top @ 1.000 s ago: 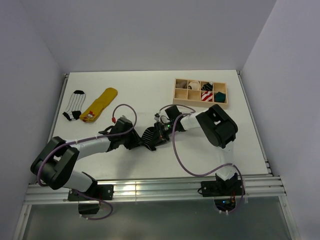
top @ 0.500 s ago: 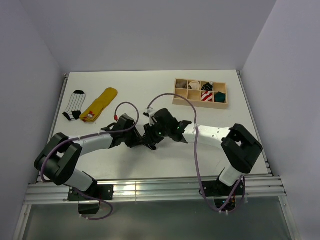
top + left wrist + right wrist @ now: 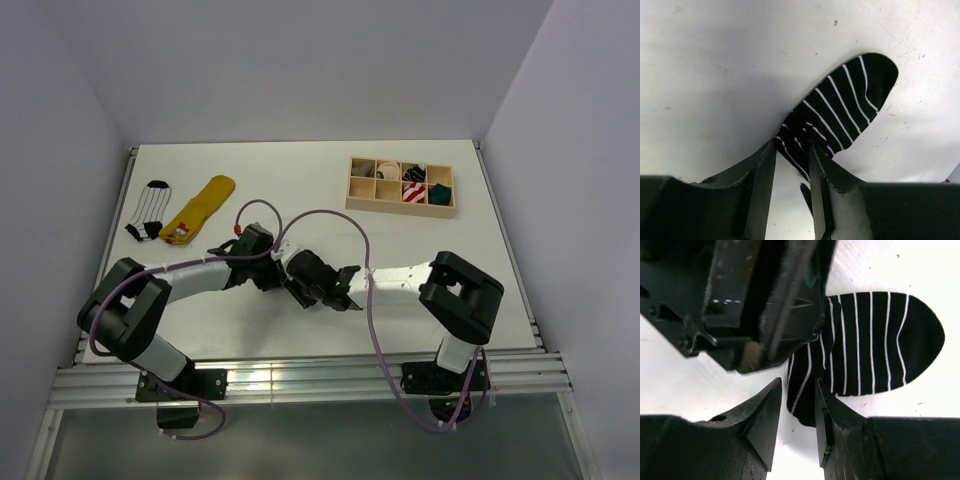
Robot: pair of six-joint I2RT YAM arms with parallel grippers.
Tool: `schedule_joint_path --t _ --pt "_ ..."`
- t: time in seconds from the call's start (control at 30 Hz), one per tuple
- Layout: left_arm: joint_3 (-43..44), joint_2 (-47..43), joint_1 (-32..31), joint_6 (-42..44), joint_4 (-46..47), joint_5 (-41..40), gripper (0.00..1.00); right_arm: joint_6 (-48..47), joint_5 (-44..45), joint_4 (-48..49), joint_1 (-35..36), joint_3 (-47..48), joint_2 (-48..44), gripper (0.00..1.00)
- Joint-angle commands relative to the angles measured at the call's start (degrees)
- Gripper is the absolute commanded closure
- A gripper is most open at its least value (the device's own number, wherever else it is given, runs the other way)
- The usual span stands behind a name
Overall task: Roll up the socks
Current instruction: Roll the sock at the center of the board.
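In the left wrist view a black sock with thin white stripes [image 3: 850,102] lies flat on the white table, toe pointing away. Its bunched near end sits between the fingertips of my left gripper [image 3: 794,146], which is shut on it. In the right wrist view the same sock [image 3: 875,345] stretches to the right. Its bunched end is between the fingers of my right gripper [image 3: 799,387], which is open with a gap at the left finger. The left gripper's black body [image 3: 765,300] is right above. From above, both grippers [image 3: 276,270] [image 3: 300,274] meet mid-table and cover the sock.
A white sock with black stripes [image 3: 150,210] and a yellow sock [image 3: 200,208] lie at the far left. A wooden compartment tray [image 3: 362,194] at the back right holds several rolled socks. Cables loop over both arms.
My right arm has turned its gripper almost in place, low over the table, and its jaws have opened. The left gripper has shifted slightly and kept its hold on the sock.
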Motion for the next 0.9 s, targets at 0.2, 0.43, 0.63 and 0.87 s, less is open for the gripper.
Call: schedule_joint_path --t 0.2,0.43,0.63,0.87 --pt "4.1 4.9 -0.2 5.7 -1.8 1.7 0.6 -2.2 5.5 2.1 2.4 2.3 4.5 0.78" --pt "3.2 0.5 0.7 6.0 -2.3 0.4 0.45 1.6 -7.1 0.6 -1.6 2.2 1.9 0.98" --pt "-0.7 -7.8 3.6 3.8 -2.0 -0.1 0.29 5.4 -24.1 0.2 -9.6 3.0 1.3 1.0" --pt "-5.7 -13.4 4.8 0.9 0.1 0.5 0.24 9.8 -43.1 0.4 -16.6 5.0 5.1 1.0"
